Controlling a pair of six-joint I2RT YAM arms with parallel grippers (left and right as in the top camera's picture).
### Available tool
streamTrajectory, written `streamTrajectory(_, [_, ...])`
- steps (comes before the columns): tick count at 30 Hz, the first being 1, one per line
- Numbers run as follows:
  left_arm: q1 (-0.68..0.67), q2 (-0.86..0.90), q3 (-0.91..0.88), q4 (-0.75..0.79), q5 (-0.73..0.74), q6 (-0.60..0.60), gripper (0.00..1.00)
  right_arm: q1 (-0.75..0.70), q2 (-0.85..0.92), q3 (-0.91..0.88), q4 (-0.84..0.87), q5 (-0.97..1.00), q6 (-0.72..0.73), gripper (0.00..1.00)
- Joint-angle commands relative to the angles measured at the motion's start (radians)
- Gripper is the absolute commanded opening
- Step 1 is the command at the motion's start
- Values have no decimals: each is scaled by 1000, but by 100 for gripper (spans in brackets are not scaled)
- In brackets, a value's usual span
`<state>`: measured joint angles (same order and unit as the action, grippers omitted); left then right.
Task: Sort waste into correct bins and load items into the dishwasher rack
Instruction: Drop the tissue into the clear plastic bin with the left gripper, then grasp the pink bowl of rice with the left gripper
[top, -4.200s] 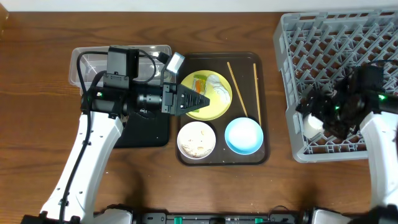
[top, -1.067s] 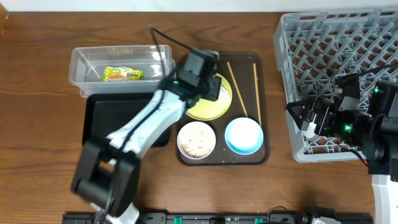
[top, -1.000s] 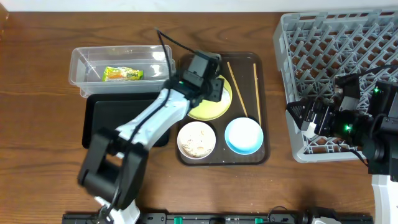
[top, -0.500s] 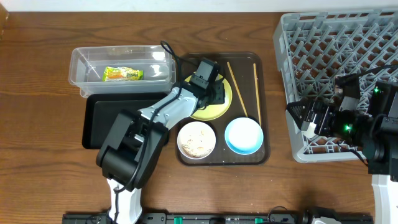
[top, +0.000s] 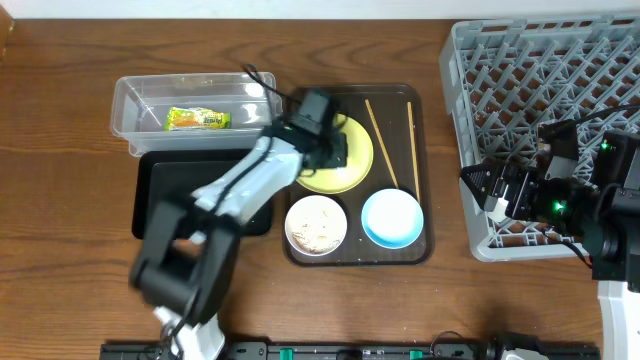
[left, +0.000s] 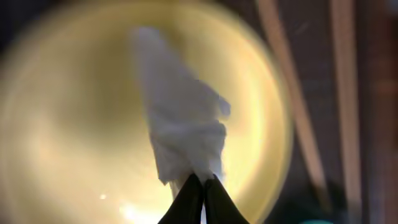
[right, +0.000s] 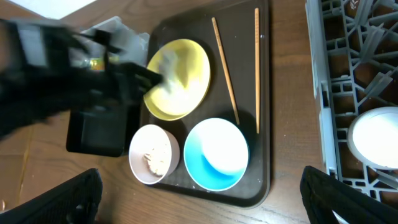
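Pinched the crumpled white scrap (left: 183, 137) in the left pincer (left: 198, 185), tips closed tight, over the pale yellow plate (left: 62, 137). Had the right pincer (top: 492, 192) spread wide, empty, well right of the plate. Found the snack wrapper (top: 198, 119) in the clear tub (top: 122, 110), left of the plate.

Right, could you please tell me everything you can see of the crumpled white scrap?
The crumpled white scrap looks like thin tissue paper, twisted into a long tapering wad. The left gripper pinches one end between shut fingertips, and it stretches away from them over the pale yellow plate. The view is blurred, so whether it touches the plate cannot be told.
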<state>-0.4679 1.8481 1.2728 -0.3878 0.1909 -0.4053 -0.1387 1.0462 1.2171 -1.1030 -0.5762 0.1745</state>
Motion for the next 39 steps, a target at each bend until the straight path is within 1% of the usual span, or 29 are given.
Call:
streamTrajectory(1, [31,-133,41,-38,-101,55,6,14,-1,9,0,-4,-13,99])
streamTrajectory(4, [60,-172,40,-76,-262,58,6,14,-1,9,-1,-4,-13,99])
streamTrajectory(6, [89,-174,40,-77,-321,68,6,14,-1,9,-1,-4,-13,99])
streamTrajectory(8, [127,-169,40,-74,-342,79,6,14,-1,9,-1,-4,-13,99])
streamTrajectory(15, [261,-164,40,-71,-339,79,7,14,-1,9,-1,-4,-12,99])
streamTrajectory(16, [272,-164,40,-72,-328,80,15,14,-1,9,-1,-4,-12,99])
streamTrajectory(17, [277,-164,40,-72,-307,95,42,14,-1,9,-1,-4,-12,99])
streamTrajectory(18, [278,-165,41,-73,-277,130,61,14,-1,9,-1,-4,-12,99])
streamTrajectory(20, [273,-175,43,-103,-209,198,71,14,-1,9,-1,-4,-12,99])
streamTrajectory(24, [225,-224,45,-236,-198,206,70,14,-1,9,-4,-3,-18,99])
streamTrajectory(26, [183,-255,45,-308,-197,206,65,14,-1,9,-3,5,-27,99])
streamTrajectory(29, [98,-301,45,-419,-175,201,60,14,-1,9,2,37,-26,99])
streamTrajectory(33, [-56,-322,41,-540,-150,90,58,14,-1,9,7,56,-26,99])
streamTrajectory(39, [-263,-280,-29,-526,-153,-89,56,14,-1,9,6,56,-26,99])
